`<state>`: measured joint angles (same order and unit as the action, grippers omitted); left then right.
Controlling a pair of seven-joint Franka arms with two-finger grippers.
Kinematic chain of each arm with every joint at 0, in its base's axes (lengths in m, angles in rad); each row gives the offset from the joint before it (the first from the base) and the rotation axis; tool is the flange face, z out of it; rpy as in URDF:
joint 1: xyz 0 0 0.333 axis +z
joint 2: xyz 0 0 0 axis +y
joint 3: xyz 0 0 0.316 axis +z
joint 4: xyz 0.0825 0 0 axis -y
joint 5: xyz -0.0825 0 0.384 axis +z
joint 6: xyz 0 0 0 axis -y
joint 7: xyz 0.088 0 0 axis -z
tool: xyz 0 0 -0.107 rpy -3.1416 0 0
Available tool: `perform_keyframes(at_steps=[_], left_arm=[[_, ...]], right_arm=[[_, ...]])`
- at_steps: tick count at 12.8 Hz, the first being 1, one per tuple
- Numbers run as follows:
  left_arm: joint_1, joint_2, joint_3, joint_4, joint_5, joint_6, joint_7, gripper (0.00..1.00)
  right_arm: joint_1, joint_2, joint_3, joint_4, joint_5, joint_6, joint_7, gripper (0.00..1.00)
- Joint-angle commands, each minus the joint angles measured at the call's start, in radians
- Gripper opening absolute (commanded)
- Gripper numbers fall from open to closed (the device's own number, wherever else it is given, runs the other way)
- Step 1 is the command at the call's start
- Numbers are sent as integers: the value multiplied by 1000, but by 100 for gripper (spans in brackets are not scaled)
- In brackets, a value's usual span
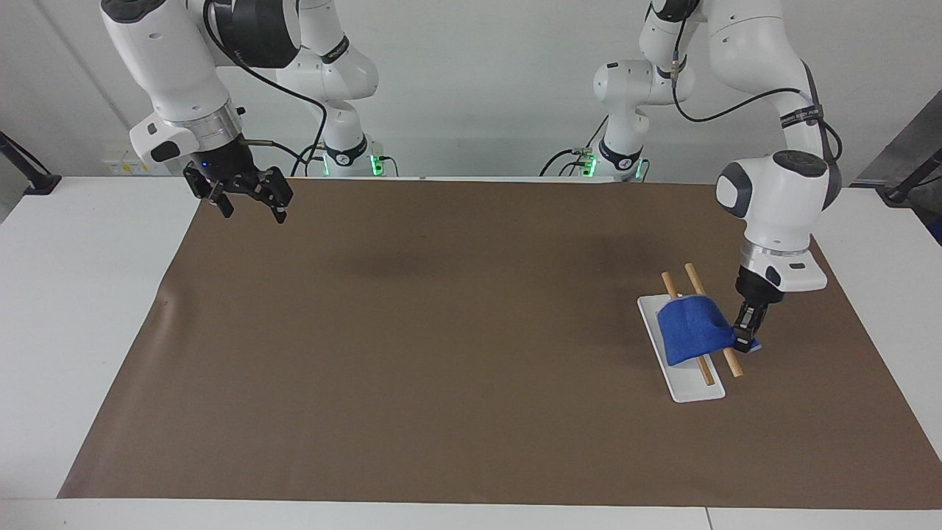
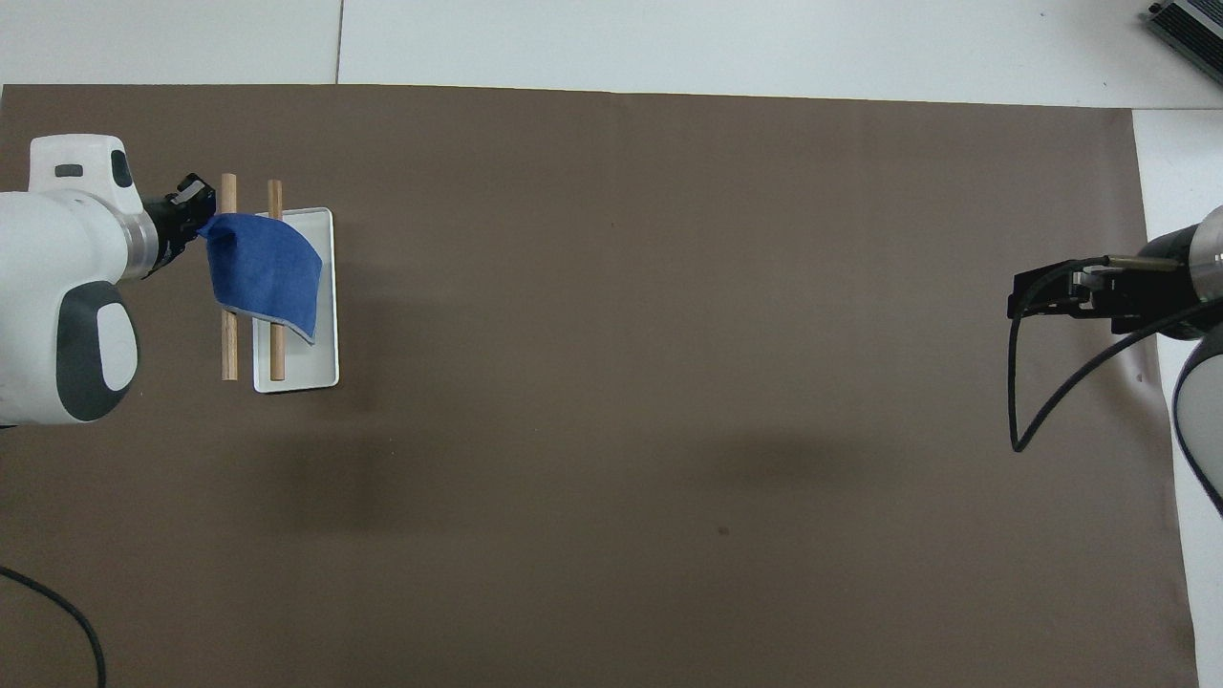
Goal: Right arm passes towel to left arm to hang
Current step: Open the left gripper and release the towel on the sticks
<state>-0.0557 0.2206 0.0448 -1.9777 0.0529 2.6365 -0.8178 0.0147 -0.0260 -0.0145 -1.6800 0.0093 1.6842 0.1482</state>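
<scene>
The blue towel lies draped over two wooden rods that rest across a white tray-like base, toward the left arm's end of the table. My left gripper is down beside the rods and shut on one corner of the towel. The cloth sags in a rounded hump over both rods. My right gripper waits open and holds nothing, up over the mat at the right arm's end.
A brown mat covers most of the white table. A black cable loops down from the right arm's wrist.
</scene>
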Motion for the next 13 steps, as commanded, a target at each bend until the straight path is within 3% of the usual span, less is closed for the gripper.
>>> perform_keyframes(at_steps=[1, 4, 11, 13], left_arm=[[5, -3, 14, -10, 16, 25, 6, 49], [37, -3, 17, -10, 16, 19, 17, 78], [108, 3, 18, 25, 16, 7, 111, 79], [114, 3, 15, 123, 18, -167, 155, 75]], right_arm=[[13, -2, -4, -3, -23, -9, -13, 100], [13, -2, -1, -4, -37, -12, -3, 100], [13, -6, 1, -9, -40, -20, -4, 100], [10, -5, 1, -9, -40, -12, -12, 100]])
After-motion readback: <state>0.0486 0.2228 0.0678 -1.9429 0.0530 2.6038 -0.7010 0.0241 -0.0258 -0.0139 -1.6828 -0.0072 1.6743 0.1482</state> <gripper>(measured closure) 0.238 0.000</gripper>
